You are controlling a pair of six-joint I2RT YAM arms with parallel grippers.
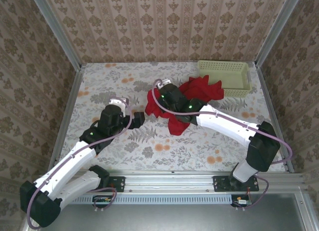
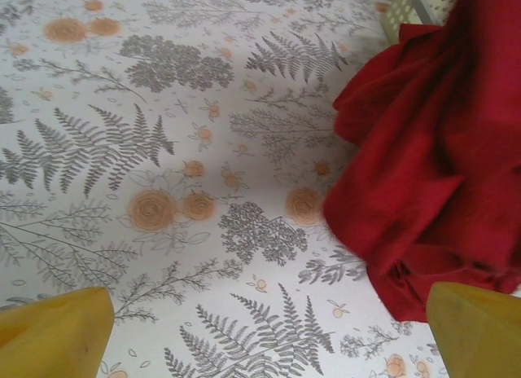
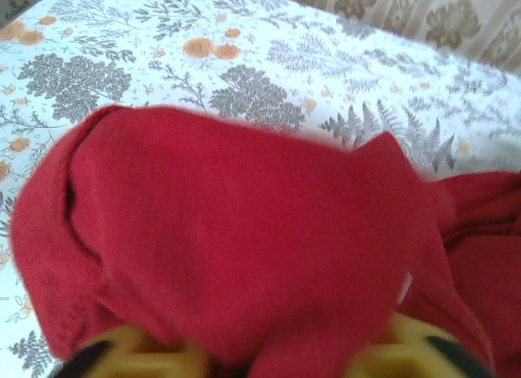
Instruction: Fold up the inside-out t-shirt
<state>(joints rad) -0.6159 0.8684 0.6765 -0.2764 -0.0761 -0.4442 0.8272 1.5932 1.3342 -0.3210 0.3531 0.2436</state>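
Inside-out t-shirt lies crumpled on the desk beside a basket, with the right gripper buried in it. At the left wrist, the left gripper gapes wide and empty beside the red folds. At the right wrist, cloth drapes over the fingers, so the grip cannot be told. It is best spread flat before any fold.

The inside-out t-shirt is a plain solid red, with a small white tag. Around it, the tablecloth is white, printed with grey ferns and orange blossoms. Just beyond the t-shirt, the basket is pale yellow-green with a perforated grid. The walls carry beige damask wallpaper. The left arm and right arm are black and white, trailed by purple cables. The left gripper and right gripper have yellow fingers.
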